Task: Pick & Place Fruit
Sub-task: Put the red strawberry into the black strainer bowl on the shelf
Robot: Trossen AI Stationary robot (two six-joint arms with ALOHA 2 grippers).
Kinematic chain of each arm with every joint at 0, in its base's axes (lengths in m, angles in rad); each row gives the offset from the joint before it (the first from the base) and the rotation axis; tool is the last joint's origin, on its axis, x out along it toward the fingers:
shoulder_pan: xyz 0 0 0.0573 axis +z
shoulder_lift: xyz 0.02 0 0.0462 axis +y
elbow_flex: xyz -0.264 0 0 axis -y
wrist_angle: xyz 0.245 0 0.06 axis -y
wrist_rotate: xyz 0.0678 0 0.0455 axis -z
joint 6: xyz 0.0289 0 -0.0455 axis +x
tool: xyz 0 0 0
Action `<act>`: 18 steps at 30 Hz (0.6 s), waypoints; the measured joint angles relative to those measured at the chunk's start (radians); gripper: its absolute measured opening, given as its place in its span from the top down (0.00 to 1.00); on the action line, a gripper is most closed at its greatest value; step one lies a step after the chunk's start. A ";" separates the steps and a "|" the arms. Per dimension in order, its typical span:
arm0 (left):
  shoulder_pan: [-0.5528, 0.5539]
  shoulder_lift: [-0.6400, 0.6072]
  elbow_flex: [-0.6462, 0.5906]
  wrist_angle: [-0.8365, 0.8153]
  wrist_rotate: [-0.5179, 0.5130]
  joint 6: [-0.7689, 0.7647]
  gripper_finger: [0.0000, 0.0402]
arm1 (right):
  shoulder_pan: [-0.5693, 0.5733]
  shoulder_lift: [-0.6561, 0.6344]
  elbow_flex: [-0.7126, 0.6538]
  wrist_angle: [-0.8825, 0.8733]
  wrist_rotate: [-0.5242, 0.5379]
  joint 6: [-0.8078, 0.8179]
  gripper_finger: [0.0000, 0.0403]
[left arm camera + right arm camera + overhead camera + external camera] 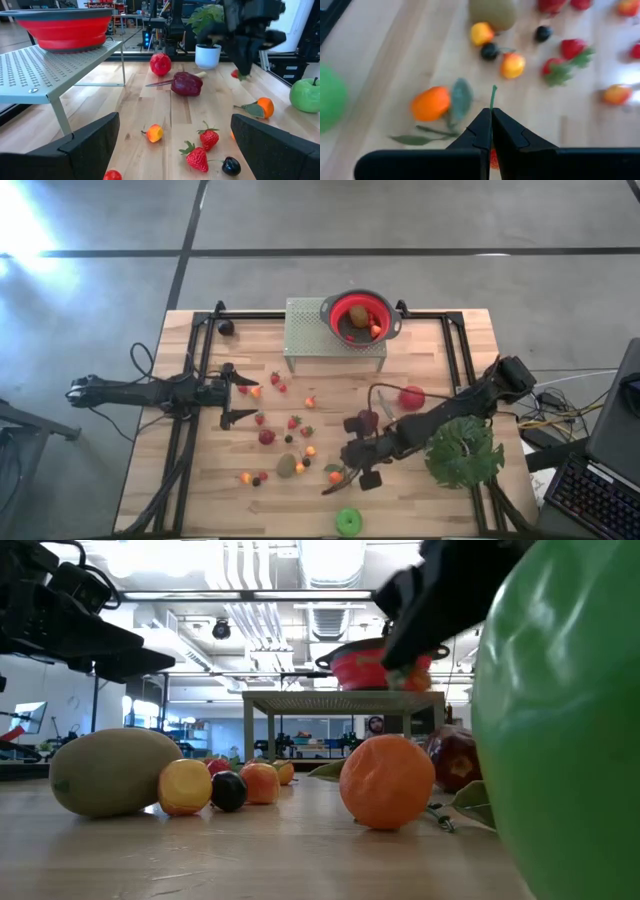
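Small toy fruits lie scattered over the wooden table: strawberries (293,422), a kiwi (287,466), an orange piece with a leaf (335,476), a green apple (348,520), a red apple (411,397) and a dark maroon fruit (367,421). My right gripper (491,117) is shut on a strawberry (235,74) above the table's middle right, near the orange piece. My left gripper (240,397) stands open at the table's left, with nothing between its fingers. My right gripper pinches the strawberry between its two fingers, at their tips. A green stem (493,95) sticks out past the fingertips, and the red body (493,160) shows under them. The fingers slant down from the table's right side. The strawberry is lifted clear of the table.
A red bowl (360,317) with fruit inside sits on a perforated metal stand (310,330) at the table's far edge. A leafy green plant in a white pot stands at the right, under my right arm. A dark fruit (227,327) lies at the far left.
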 joint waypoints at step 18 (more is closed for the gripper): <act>0.000 0.003 0.000 0.000 0.000 0.000 0.03 | -0.187 -0.046 0.358 -0.381 0.002 -0.232 0.98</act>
